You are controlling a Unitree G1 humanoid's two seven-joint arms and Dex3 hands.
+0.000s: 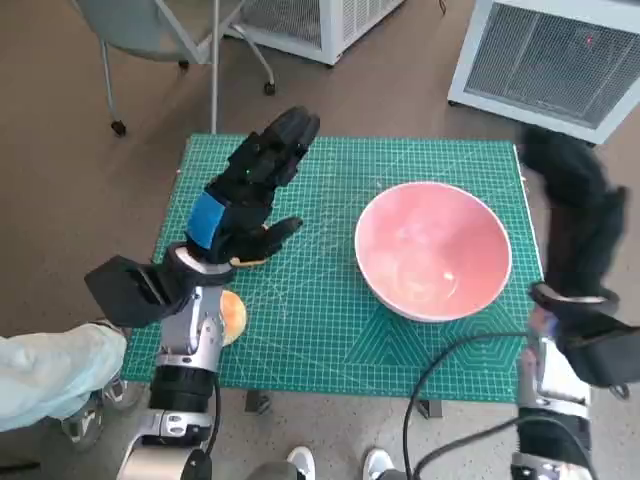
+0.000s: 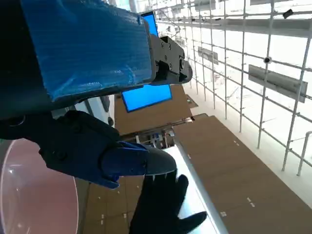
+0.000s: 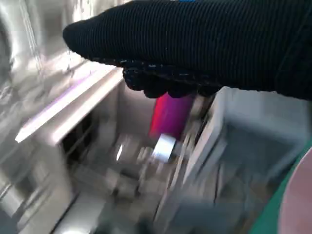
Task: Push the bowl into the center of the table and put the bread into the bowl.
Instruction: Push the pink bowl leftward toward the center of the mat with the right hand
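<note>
Head view: bread (image 1: 233, 316) half under my left wrist, apart from bowl (image 1: 433, 250).
Left hand (image 1: 250, 195): spread, empty.
Right hand (image 1: 575, 215): blurred, cannot tell its state.

we see the pink bowl (image 1: 433, 250) upright and empty on the right half of the green mat, near its right edge. the bread (image 1: 233, 316), a pale orange-brown roll, lies near the mat's front left corner, mostly hidden behind the left forearm.
</note>
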